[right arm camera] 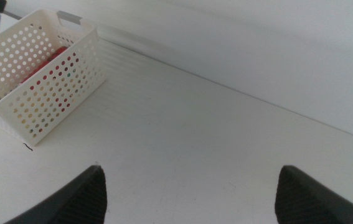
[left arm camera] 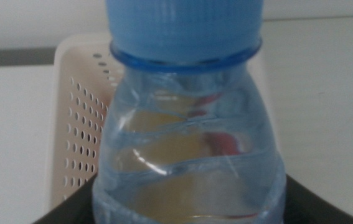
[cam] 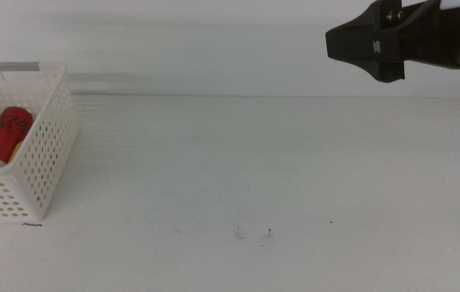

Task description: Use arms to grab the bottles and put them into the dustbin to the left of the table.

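One arm matters here: the left gripper (left arm camera: pixel 188 208), clamped on the upright water bottle (left arm camera: pixel 188 149), hangs directly above the dustbin (cam: pixel 47 154), while the right gripper (right arm camera: pixel 192 186), spread empty, waits well apart.

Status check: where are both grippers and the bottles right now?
Left gripper shut on water bottle, over dustbin. Right gripper open, empty, raised above table. Red can in dustbin. Nothing in the way.
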`<action>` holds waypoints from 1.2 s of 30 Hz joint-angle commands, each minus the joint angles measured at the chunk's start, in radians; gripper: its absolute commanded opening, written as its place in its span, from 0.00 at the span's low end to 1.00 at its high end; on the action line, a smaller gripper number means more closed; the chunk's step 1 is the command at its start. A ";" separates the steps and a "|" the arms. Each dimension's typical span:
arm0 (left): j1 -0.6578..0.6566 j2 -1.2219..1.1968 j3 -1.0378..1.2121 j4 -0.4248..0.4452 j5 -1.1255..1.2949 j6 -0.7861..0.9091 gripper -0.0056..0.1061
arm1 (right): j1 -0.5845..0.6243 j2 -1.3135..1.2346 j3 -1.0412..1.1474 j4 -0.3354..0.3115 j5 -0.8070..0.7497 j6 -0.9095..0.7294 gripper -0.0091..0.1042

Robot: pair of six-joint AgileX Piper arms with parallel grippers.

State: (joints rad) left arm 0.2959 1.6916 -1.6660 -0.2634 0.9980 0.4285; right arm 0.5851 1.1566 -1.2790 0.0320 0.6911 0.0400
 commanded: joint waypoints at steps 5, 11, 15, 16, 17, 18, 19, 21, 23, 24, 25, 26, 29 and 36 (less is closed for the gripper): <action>0.013 0.122 -0.033 -0.023 -0.026 0.017 0.04 | 0.002 -0.003 -0.008 0.001 -0.010 -0.011 0.85; 0.013 0.216 -0.033 -0.018 -0.079 0.017 0.04 | 0.002 -0.003 -0.008 0.001 -0.010 -0.011 0.85; 0.013 0.261 -0.031 0.000 -0.092 0.017 0.10 | 0.002 -0.003 -0.008 0.001 -0.010 -0.011 0.85; 0.013 0.275 -0.031 0.000 -0.100 0.017 0.13 | 0.002 -0.003 -0.008 0.001 -0.010 -0.011 0.85; 0.013 0.287 -0.031 0.002 -0.105 0.017 0.16 | 0.002 -0.003 -0.008 0.001 -0.010 -0.011 0.85; 0.013 0.297 -0.031 0.002 -0.109 0.017 0.19 | 0.002 -0.003 -0.008 0.001 -0.010 -0.011 0.85; 0.013 0.307 -0.031 0.002 -0.112 0.017 0.24 | 0.002 -0.003 -0.008 0.001 -0.010 -0.011 0.85; 0.013 0.314 -0.031 0.002 -0.112 0.017 0.33 | 0.002 -0.003 -0.008 0.001 -0.010 -0.011 0.85; 0.013 0.314 -0.031 0.005 -0.122 0.017 0.46 | 0.002 -0.003 -0.008 0.001 -0.010 -0.011 0.85; 0.013 0.314 -0.031 0.010 -0.132 0.014 0.58 | 0.002 -0.003 -0.008 0.001 -0.010 -0.011 0.85; 0.013 0.312 -0.031 0.012 -0.136 0.006 0.65 | 0.002 -0.003 -0.008 0.001 -0.010 -0.011 0.85; 0.013 0.312 -0.031 0.023 -0.138 -0.016 0.73 | 0.002 -0.003 -0.008 0.001 -0.010 -0.011 0.85; 0.013 0.307 -0.031 0.035 -0.141 -0.044 0.89 | 0.002 -0.003 -0.008 0.001 -0.010 -0.011 0.85; 0.010 0.186 -0.031 0.031 -0.086 -0.062 0.89 | 0.002 -0.003 -0.008 0.001 -0.010 -0.011 0.85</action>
State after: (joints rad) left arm 0.3075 1.9342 -1.6881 -0.2303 0.8987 0.3831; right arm 0.5851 1.1566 -1.2790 0.0320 0.6911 0.0400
